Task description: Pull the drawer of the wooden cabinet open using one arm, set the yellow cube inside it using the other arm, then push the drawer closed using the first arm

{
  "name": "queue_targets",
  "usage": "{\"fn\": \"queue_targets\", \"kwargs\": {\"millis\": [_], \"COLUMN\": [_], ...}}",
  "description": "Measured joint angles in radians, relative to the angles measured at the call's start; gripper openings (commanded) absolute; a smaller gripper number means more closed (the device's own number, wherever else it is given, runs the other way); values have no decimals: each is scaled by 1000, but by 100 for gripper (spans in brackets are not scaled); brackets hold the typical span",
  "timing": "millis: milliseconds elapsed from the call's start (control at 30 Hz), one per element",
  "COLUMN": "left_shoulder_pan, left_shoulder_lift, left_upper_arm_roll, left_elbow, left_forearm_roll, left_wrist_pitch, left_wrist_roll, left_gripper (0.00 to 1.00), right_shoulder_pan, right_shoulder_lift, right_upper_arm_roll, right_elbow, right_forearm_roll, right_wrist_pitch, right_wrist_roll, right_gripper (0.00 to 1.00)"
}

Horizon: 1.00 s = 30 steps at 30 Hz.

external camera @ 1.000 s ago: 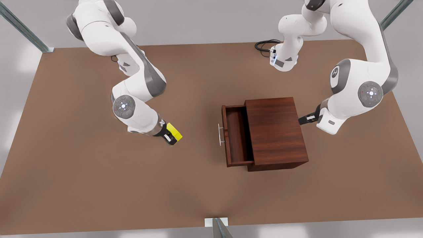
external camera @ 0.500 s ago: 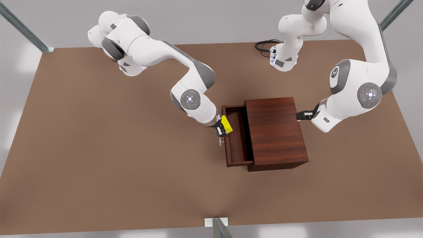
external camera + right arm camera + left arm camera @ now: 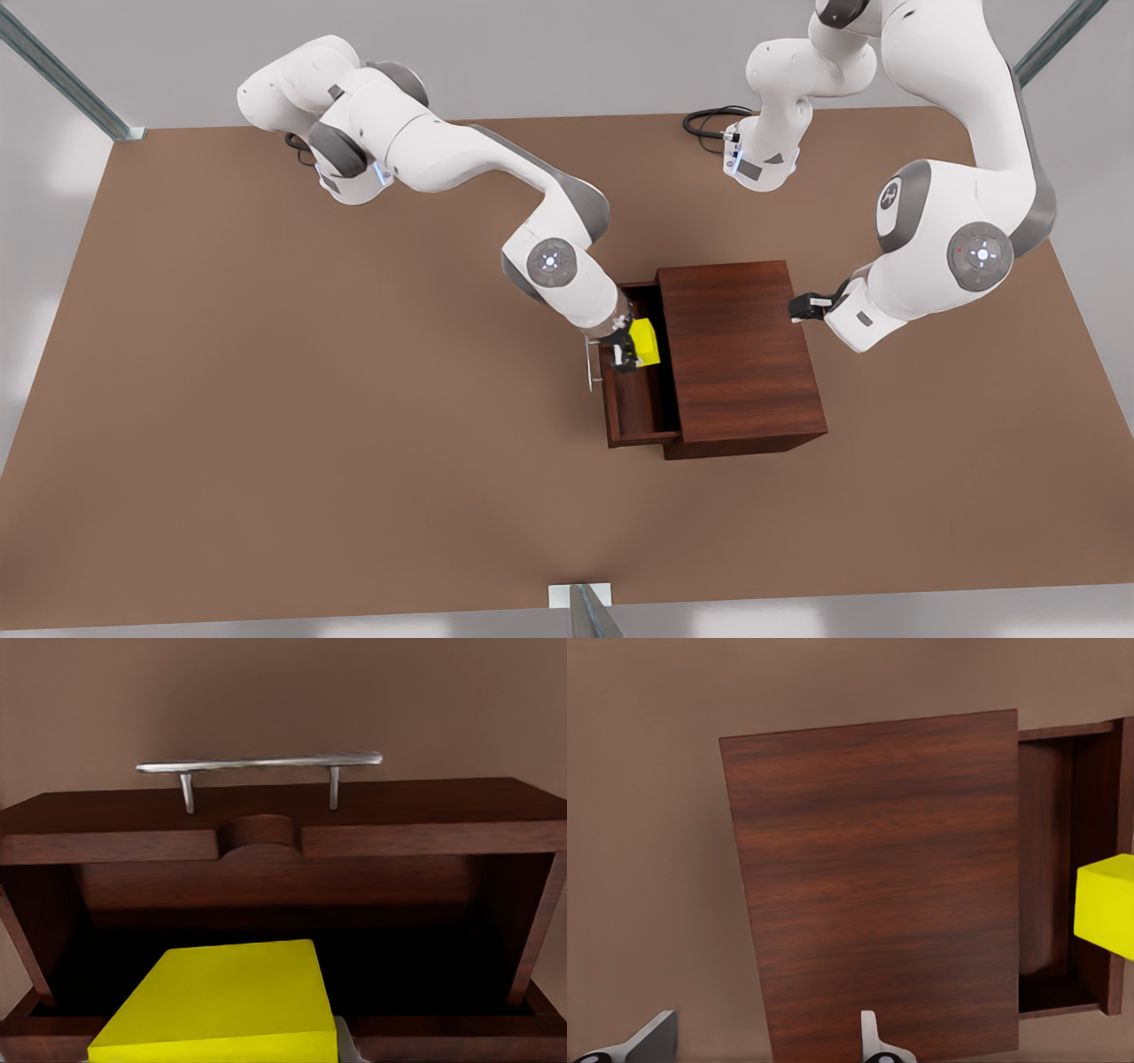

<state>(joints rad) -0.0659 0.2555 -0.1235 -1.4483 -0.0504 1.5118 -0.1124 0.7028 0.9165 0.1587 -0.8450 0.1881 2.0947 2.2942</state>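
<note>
The right gripper [image 3: 631, 353] has carried the cube [image 3: 644, 342] from the open table to above the drawer [image 3: 633, 403], and it remains clenched on the cube. The drawer stands pulled out of the cabinet [image 3: 740, 354], handle [image 3: 588, 363] clear. The cube seems to hang just over the cavity rather than resting on its floor, so release comes next. The left gripper [image 3: 800, 307] waits at the cabinet's far side, fingers spread.
</note>
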Motion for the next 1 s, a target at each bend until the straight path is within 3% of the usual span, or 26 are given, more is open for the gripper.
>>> {"fn": "queue_targets", "kwargs": {"millis": [233, 267, 433, 533, 567, 600, 667, 700, 733, 767, 800, 833, 867, 900, 933, 967, 1000], "left_shoulder_pan": [-26, -30, -71, -195, -257, -331, -505, -579, -639, -648, -628, -628, -652, -678, -691, -703, -713], "left_shoulder_lift": [2, 2, 11, 72, 86, 103, 183, 267, 322, 340, 340, 347, 368, 388, 399, 411, 419], "left_upper_arm_roll": [-2, -2, -2, -1, -2, -2, -1, 2, 2, 0, 0, 1, 1, 0, 0, 0, 9], "left_elbow": [-4, -6, 7, 137, 167, 196, 272, 353, 396, 415, 423, 428, 430, 431, 431, 428, 420], "left_forearm_roll": [1, 1, 2, 21, 25, 32, 71, 98, 141, 148, 135, 126, 134, 142, 146, 140, 135], "left_wrist_pitch": [7, 8, 12, 13, 13, 21, 63, 86, 106, 123, 127, 132, 145, 164, 181, 195, 206], "left_wrist_roll": [9, 8, -7, -45, -65, -95, -179, -229, -279, -326, -365, -408, -463, -527, -598, -671, -748], "left_gripper": [100, 100, 100, 100, 100, 100, 100, 100, 100, 100, 100, 100, 20, 0, 0, 0, 0], "right_shoulder_pan": [28, 31, 31, -71, -167, -324, -671, -797, -866, -870, -795, -672, -602, -576, -583, -635, -725], "right_shoulder_lift": [45, 48, 44, -71, -124, -160, -179, -235, -318, -374, -413, -454, -521, -577, -607, -617, -607], "right_upper_arm_roll": [-34, -36, -42, -35, 0, 114, 424, 477, 434, 337, 155, -86, -226, -298, -319, -270, -168], "right_elbow": [5, 5, 5, 3, 0, -3, -14, -97, -212, -284, -329, -391, -500, -586, -627, -638, -618], "right_forearm_roll": [-1, 0, 3, 0, -2, -31, -180, -242, -286, -311, -304, -282, -265, -254, -252, -258, -271], "right_wrist_pitch": [32, 36, 42, -44, -93, -148, -277, -329, -364, -396, -424, -445, -450, -449, -449, -451, -460], "right_wrist_roll": [87, 95, 130, 131, 121, 104, 46, -7, -82, -170, -267, -372, -473, -569, -657, -739, -816], "right_gripper": [70, 100, 100, 100, 100, 100, 100, 100, 100, 100, 100, 100, 100, 100, 100, 100, 100]}}
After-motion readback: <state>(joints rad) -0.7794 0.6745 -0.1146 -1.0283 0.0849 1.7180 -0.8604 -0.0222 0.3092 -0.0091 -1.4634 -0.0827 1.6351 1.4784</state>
